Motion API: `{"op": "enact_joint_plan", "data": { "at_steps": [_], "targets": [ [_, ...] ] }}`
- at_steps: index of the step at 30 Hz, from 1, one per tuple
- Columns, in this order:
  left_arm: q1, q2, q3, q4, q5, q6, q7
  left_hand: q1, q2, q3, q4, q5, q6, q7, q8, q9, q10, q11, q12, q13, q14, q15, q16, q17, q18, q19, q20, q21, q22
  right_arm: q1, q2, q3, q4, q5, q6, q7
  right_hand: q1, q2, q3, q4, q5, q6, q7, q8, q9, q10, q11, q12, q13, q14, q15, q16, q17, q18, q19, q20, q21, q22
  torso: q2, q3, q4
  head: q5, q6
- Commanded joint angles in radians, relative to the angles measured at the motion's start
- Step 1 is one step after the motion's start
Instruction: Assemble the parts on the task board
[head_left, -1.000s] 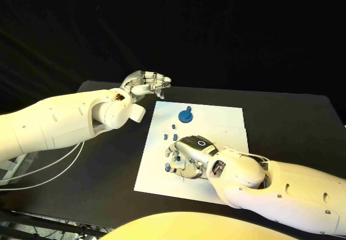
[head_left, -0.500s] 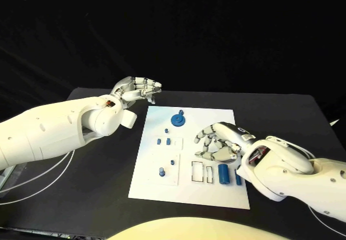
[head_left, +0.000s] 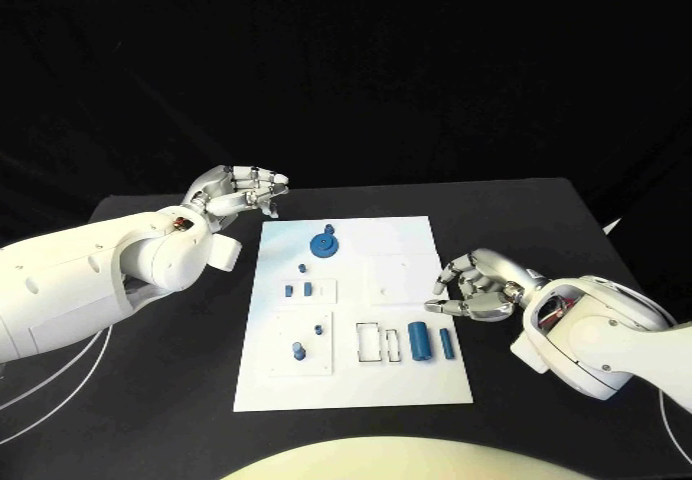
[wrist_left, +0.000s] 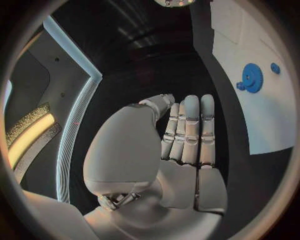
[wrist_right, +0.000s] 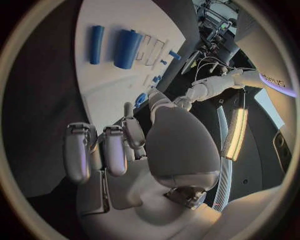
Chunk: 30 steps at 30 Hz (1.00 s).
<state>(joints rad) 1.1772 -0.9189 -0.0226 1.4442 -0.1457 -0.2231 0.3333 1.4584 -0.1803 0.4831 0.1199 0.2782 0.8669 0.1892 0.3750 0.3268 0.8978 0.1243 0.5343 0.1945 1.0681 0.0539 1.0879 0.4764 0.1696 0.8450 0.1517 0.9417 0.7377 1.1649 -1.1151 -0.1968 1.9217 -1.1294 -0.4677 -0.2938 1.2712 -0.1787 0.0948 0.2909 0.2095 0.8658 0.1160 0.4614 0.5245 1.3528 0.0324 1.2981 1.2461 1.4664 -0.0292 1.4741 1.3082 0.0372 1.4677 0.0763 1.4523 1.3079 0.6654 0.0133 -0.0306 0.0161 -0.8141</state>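
The right hand (head_left: 476, 290) is pulling clear off the task board (head_left: 404, 240), fingers curled on nothing, leaving two blue cylinders (head_left: 420, 341) lying in view, while the left hand (head_left: 238, 190) is hovering empty, fingers loosely bent.

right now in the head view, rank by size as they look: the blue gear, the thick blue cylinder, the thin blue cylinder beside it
1. Gear and thick cylinder: look much alike, too close to rank.
2. Thin cylinder: plainly smallest.

A black table (head_left: 159, 350) — the white task board (head_left: 382, 385) lies flat at its middle.
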Motion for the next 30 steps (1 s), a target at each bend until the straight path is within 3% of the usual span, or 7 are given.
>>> {"op": "enact_joint_plan", "data": {
  "at_steps": [1,4,6,10,18,30],
  "targets": [
    [-0.002,0.001,0.000,0.001,0.001,0.018,0.016,-0.012,0.002,-0.005,-0.002,-0.004,-0.010,0.001,0.006,0.001,-0.007,0.002,0.007,-0.002,-0.005,0.000,0.004,0.001,0.012,-0.006,0.001,-0.005,-0.001,-0.020,-0.005,-0.002,0.006,-0.036,0.040,-0.080,-0.015,0.002,-0.014,0.001,0.005,-0.003,-0.005,0.007,-0.002,0.012,0.000,0.011,0.014,0.064,-0.008,0.008,0.045,-0.017,0.066,-0.006,0.013,0.236,-0.005,0.0011,-0.0059,-0.011,-0.004],
    [-0.004,0.002,0.000,0.001,0.001,0.020,0.017,-0.013,0.001,-0.005,-0.002,-0.004,-0.010,0.001,0.006,0.001,-0.007,0.002,0.007,-0.002,-0.005,0.000,0.005,0.001,0.012,-0.006,0.001,-0.006,-0.002,-0.037,0.000,-0.003,0.007,-0.061,0.041,-0.105,-0.024,0.009,-0.030,0.001,0.006,-0.003,-0.006,0.012,-0.004,0.016,-0.001,0.015,0.021,0.065,-0.008,0.011,0.051,-0.017,0.068,-0.007,0.018,0.237,-0.006,0.0022,-0.0073,-0.011,-0.005],
    [-0.005,0.002,-0.001,0.001,0.001,0.021,0.017,-0.015,0.000,-0.006,-0.001,-0.004,-0.011,0.001,0.007,0.001,-0.008,0.003,0.008,-0.002,-0.006,0.000,0.005,0.001,0.012,-0.007,0.001,-0.007,-0.002,-0.048,0.011,-0.004,0.006,-0.076,0.042,-0.122,-0.037,0.018,-0.053,0.002,0.008,-0.002,-0.008,0.017,-0.007,0.017,-0.002,0.017,0.027,0.065,-0.009,0.013,0.056,-0.018,0.069,-0.007,0.023,0.238,-0.004,0.0021,-0.0041,-0.014,-0.004],
    [-0.006,0.001,-0.001,0.002,0.001,0.023,0.017,-0.015,0.000,-0.006,-0.001,-0.004,-0.011,0.001,0.007,0.001,-0.008,0.003,0.008,-0.002,-0.006,0.000,0.005,0.001,0.012,-0.007,0.001,-0.007,-0.002,-0.058,0.031,-0.004,0.002,-0.100,0.047,-0.142,-0.066,0.037,-0.106,0.003,-0.010,0.000,-0.010,0.029,-0.014,0.022,-0.003,0.021,0.038,0.066,-0.010,0.017,0.063,-0.020,0.071,-0.008,0.031,0.240,-0.003,0.0003,-0.0032,-0.015,-0.006],
    [-0.007,0.000,-0.001,0.001,0.001,0.024,0.016,-0.016,0.000,-0.007,0.000,-0.004,-0.011,0.001,0.007,0.001,-0.008,0.003,0.008,-0.002,-0.007,0.000,0.006,0.001,0.012,-0.008,0.002,-0.007,-0.002,-0.068,0.054,-0.004,-0.005,-0.129,0.072,-0.162,-0.070,0.045,-0.130,0.003,-0.013,0.007,-0.012,0.037,-0.017,0.027,-0.005,0.026,0.046,0.067,-0.011,0.019,0.067,-0.021,0.073,-0.008,0.036,0.241,-0.003,-0.0011,-0.0030,-0.014,-0.010],
    [-0.007,-0.002,-0.001,0.002,0.001,0.029,0.012,-0.017,0.000,-0.007,0.000,-0.004,-0.012,0.001,0.008,0.002,-0.008,0.003,0.009,-0.002,-0.007,0.001,0.006,0.002,0.012,-0.008,0.002,-0.008,-0.003,-0.078,0.077,-0.004,-0.018,-0.178,0.151,-0.201,-0.095,0.061,-0.182,0.004,-0.033,0.016,-0.017,0.053,-0.021,0.028,-0.009,0.023,0.051,0.067,-0.013,0.021,0.073,-0.021,0.074,-0.010,0.040,0.242,-0.003,0.0002,-0.0035,-0.009,-0.018]
  ]
}}
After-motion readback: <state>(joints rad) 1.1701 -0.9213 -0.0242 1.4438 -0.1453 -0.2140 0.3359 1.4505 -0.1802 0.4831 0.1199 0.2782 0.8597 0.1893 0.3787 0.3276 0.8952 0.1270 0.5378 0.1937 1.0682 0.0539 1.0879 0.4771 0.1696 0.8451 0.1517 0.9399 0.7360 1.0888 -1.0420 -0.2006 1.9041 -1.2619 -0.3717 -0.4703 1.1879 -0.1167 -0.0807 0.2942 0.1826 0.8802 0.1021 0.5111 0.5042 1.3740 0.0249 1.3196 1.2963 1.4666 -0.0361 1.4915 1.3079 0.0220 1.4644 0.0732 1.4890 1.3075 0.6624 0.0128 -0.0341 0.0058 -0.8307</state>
